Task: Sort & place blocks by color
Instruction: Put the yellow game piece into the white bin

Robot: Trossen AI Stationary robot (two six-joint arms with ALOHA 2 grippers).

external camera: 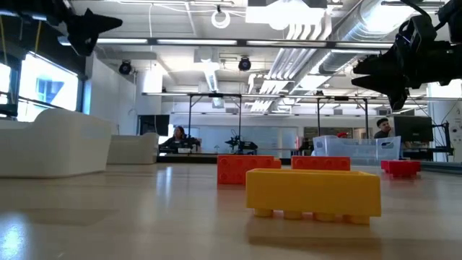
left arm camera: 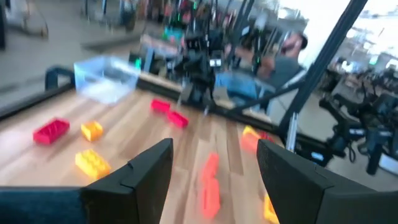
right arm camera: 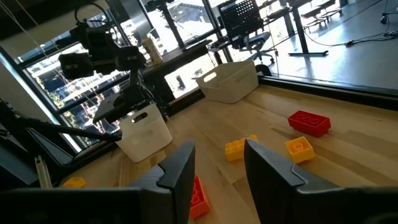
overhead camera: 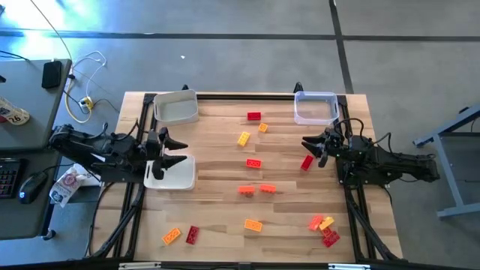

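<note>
Wood table (overhead camera: 217,172), blocks (overhead camera: 253,163) scattered mid-table and toward the near edge. Left gripper (overhead camera: 174,150) hangs over a white tray (overhead camera: 184,178), fingers spread, nothing between them. Right gripper (overhead camera: 311,144) sits just beside a red block (overhead camera: 307,162), fingers part-open, empty, clear tray (overhead camera: 315,107) just behind it.

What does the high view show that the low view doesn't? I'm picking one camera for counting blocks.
Only the high view shows the whole spread of blocks, with the front-right cluster.

Only the low view shows the room behind, with a person seated far off.

Both show the clear tray and blocks on the wood table.
</note>
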